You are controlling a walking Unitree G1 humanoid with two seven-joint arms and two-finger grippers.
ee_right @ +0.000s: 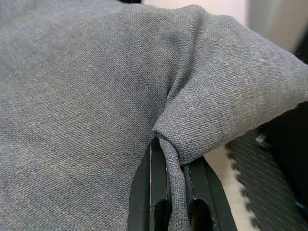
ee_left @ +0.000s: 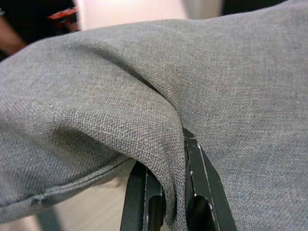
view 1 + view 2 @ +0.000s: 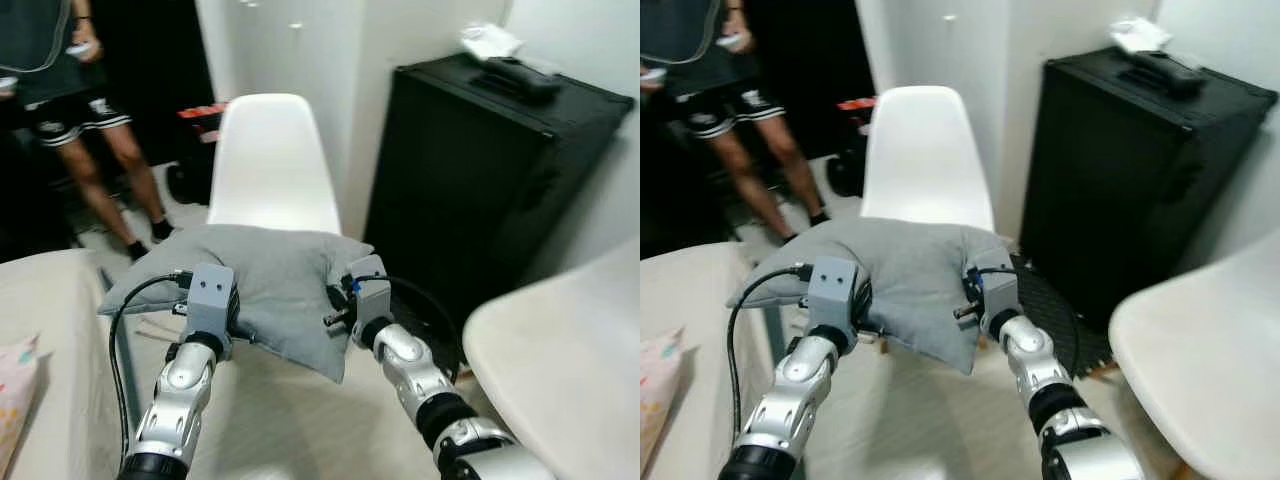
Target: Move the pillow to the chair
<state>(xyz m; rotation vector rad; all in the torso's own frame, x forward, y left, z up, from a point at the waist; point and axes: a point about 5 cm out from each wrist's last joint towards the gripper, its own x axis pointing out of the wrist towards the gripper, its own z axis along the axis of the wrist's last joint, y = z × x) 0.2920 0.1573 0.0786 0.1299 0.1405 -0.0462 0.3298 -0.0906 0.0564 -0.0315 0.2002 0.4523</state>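
A grey pillow [image 3: 270,285] hangs in the air between my two arms, just in front of the white chair [image 3: 273,160]. My left gripper [image 3: 235,318] is shut on the pillow's near left edge; in the left wrist view its black fingers [image 2: 204,192] pinch a fold of grey fabric [image 2: 144,106]. On the near right edge my right gripper [image 3: 338,300] is shut too, with fabric [image 1: 96,86] squeezed between its fingers [image 1: 156,187]. The chair's seat is hidden behind the pillow; its backrest rises above it.
A tall black cabinet [image 3: 480,150] stands right of the chair, with a white cloth [image 3: 490,40] and a dark object on top. A second white chair [image 3: 560,350] is at near right. A person [image 3: 70,110] stands at far left. A beige bed [image 3: 40,350] lies at near left.
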